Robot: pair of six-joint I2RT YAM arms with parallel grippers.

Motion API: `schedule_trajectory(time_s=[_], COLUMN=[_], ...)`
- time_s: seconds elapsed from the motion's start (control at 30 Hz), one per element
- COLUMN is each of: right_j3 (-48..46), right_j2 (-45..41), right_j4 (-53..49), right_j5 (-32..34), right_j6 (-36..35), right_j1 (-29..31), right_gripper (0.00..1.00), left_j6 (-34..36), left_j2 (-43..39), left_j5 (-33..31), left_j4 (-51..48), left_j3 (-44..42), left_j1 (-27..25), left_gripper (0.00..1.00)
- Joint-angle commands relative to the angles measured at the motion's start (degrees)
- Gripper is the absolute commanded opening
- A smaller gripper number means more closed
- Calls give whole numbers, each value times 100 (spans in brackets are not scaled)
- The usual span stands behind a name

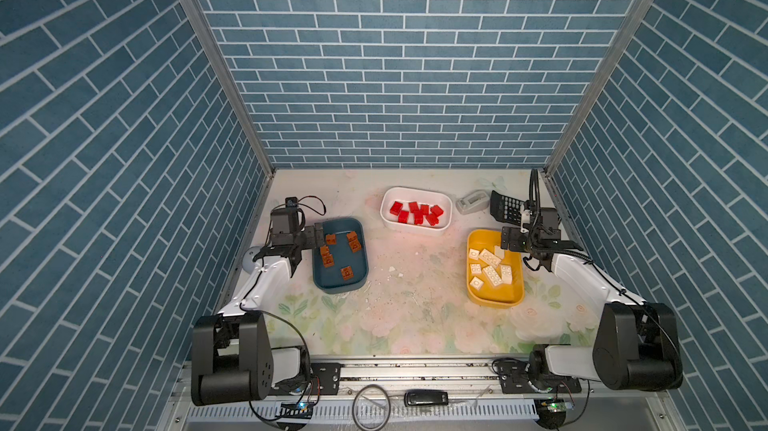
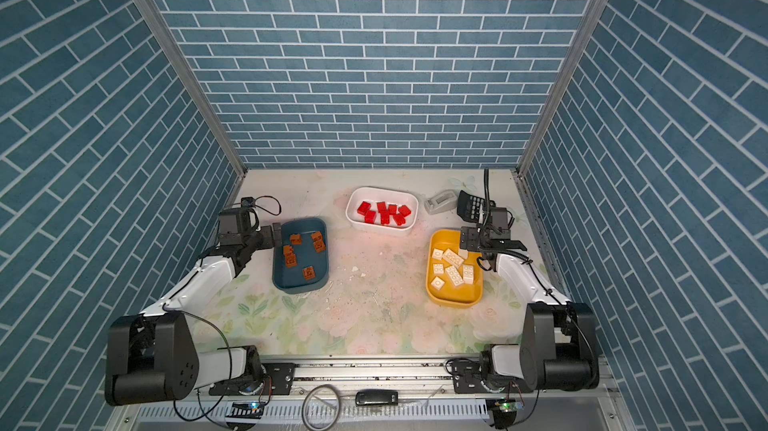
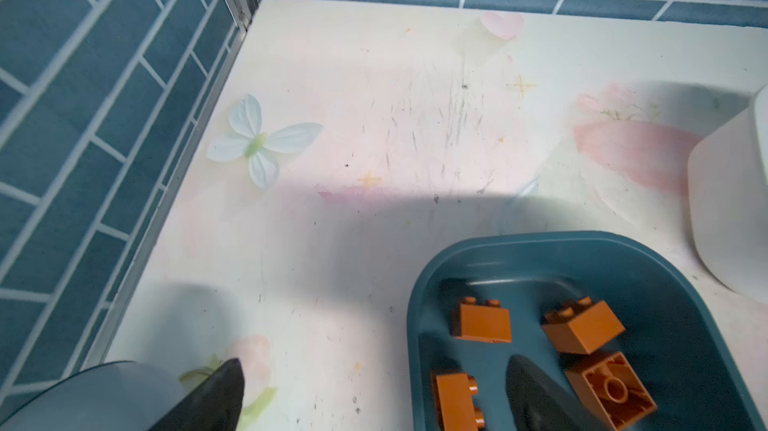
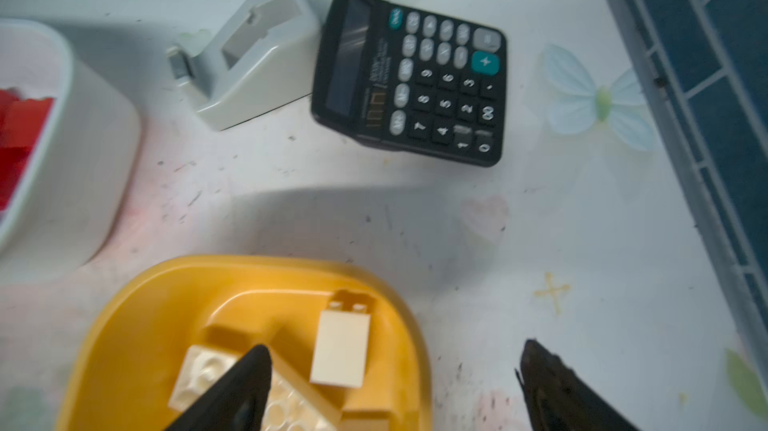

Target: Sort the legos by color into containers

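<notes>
The legos are all lying inside the containers, as I am seeing it in both top views. The red legos (image 1: 417, 213) are sitting in a heap in the white tub (image 1: 415, 191) at the back middle of the counter (image 1: 415, 316). The brown legos (image 1: 328, 258) are lying scattered in the teal tub (image 1: 338, 288) on the left. The cream legos (image 1: 490, 269) are lying in the yellow tub (image 1: 494, 302) on the right. One cream brick (image 4: 340, 348) is lying apart from the others at the back end of the yellow tub, with its studs toward the wall.

The left hand (image 3: 374, 395) is hovering over the left rim of the teal tub, near its back end. Its jaws are standing wide apart with nothing between them, one finger above the tub's inside and the other above the bare counter. The right hand (image 4: 395, 387) is hovering at the back right corner of the yellow tub, also spread wide and holding nothing. One of its fingers is over the tub and the other over the counter.

Behind the yellow tub, a grey tape dispenser (image 4: 253, 63) and a black calculator (image 4: 411, 76) are sitting close together. A few white crumbs (image 1: 395, 272) are lying on the counter between the teal tub and the yellow tub.
</notes>
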Motion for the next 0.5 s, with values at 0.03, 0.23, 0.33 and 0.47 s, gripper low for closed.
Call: schedule_trajectory(time_s=[0.03,0.23,0.33,0.47], right_j3=[-424,-996,-1153,-1348], right_j2=[289,598,520,309], right_j4=[1777,3282,3502,3682], right_j5=[670,305,278,104], right_j6=[-669,-480,-477,-540], right_j1=[-185,-361,-377,-375], right_gripper=[95,99,99,99], left_j6=[509,731,824,680], left_j2=[163,252,233,417], left_j5=[-484,-610,-534,-289], left_j4=[1222,1706,1767,1904], left_j3=[-355,-540,-619,-602], left_j1=[-230,-360,-360,-351], left_gripper=[100,100,100,100])
